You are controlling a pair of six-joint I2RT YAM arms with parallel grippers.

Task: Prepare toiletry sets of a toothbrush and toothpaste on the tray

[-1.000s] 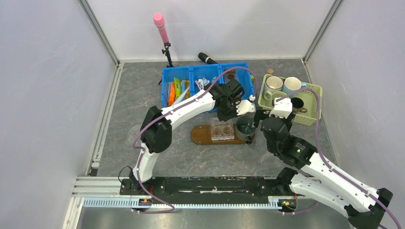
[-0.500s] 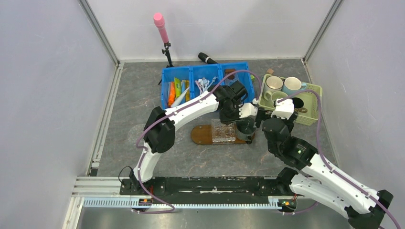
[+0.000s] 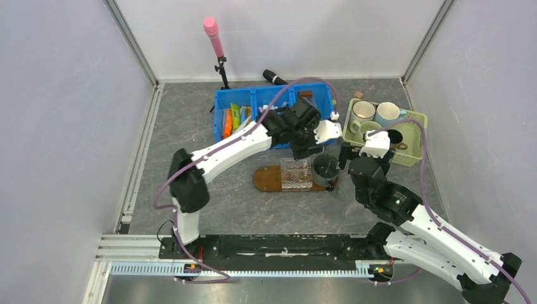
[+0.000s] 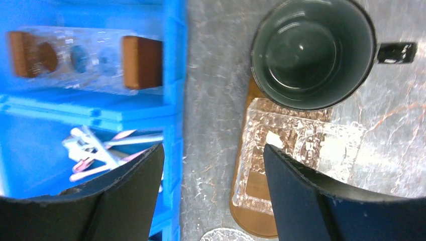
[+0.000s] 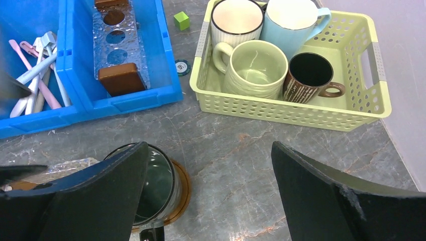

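Toothbrush (image 5: pixel 36 70), the light blue-and-whitish one, lies in the middle compartment of the blue bin (image 4: pixel 174 60), piled with pink-handled brushes. Its long axis runs roughly front to back across the bin. In the left wrist view the pile is blurred, so you likely can't pick the blue handle out there.

Toothpaste (image 3: pixel 235 116), green and white tubes, sits in the bin's left compartment. Tray (image 3: pixel 265 178) lies just in front of the bin's front wall and carries a clear holder (image 4: pixel 281 150) and a dark mug (image 4: pixel 314 50). No brush or paste is on it, so I'd say no set is started.

Left gripper (image 4: pixel 212 150) has its fingers apart with nothing between them. It hovers over the bin's front wall, and the brush pile is just on the bin's inner side of it.

Right gripper (image 5: pixel 208 150) is spread wide and empty. It sits in front of the bin's right front corner, above the mug.

The left arm is clearly nearer the brush. Its closing line looks parallel to the handles, so expect to turn the wrist before you descend.
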